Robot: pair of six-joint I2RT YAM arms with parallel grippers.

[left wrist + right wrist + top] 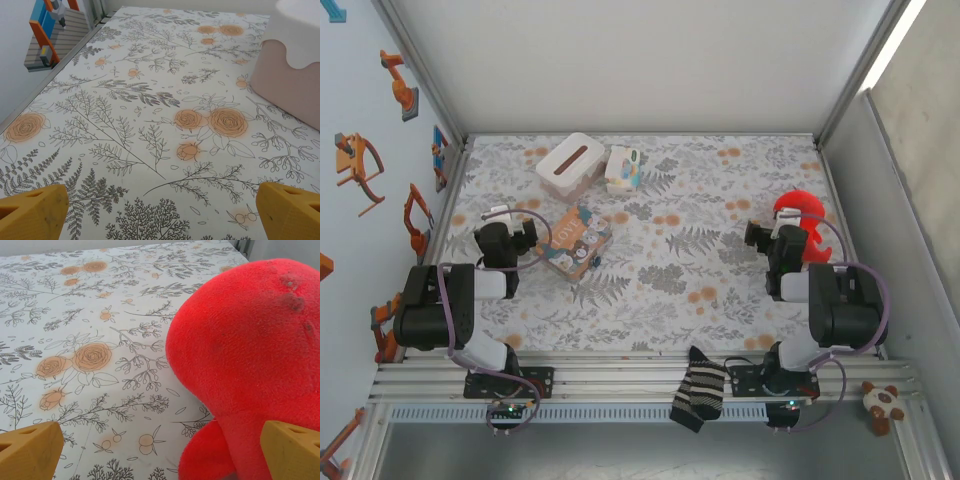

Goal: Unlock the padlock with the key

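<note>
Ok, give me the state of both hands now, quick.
Left hand: open, holding nothing.
Right hand: open, holding nothing; the red plush toy is close in front, not gripped.

Floral table (pixel 720 290), arms at near edge: left gripper (pixel 528 234) just beside the printed box (pixel 574 243), right gripper (pixel 756 235) just beside a red plush toy (pixel 803 212) on the right. The padlock (pixel 594 263), a tiny dark lump, lies at the box's near-right corner, touching or nearly so; farther back a white-topped tissue box (pixel 570 165) & a small carton (pixel 622 169) stand side by side. A striped sock (pixel 699 390) hangs over the front rail btwn the arm bases, w/ a small brown-white plush (pixel 885 404) at the rail's right end.
</note>
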